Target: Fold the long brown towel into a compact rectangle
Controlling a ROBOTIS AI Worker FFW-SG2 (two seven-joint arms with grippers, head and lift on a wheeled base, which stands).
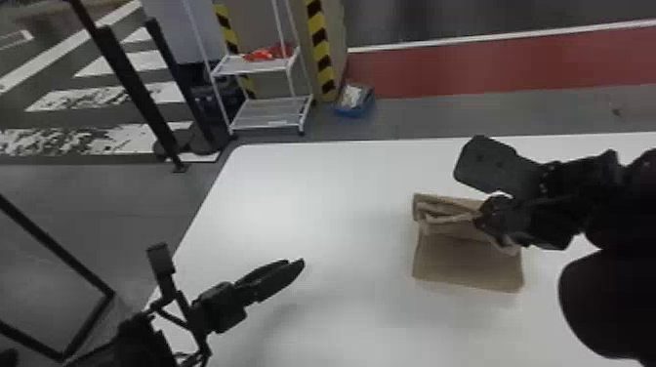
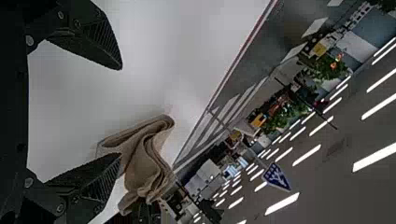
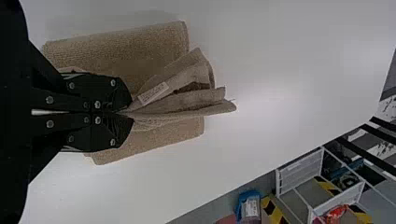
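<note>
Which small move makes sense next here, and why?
Probably ease the right gripper down towards the white table: it pinches the bunched upper layers of the brown towel, while the part beneath lies flat, ready to take them.

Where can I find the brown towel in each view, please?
Head view: the brown towel lies right of centre.
Left wrist view: just past one fingertip of the left claw.
Right wrist view: partly pinched in the right claw, with more towel beneath.
Shared landmark: the white table.
</note>
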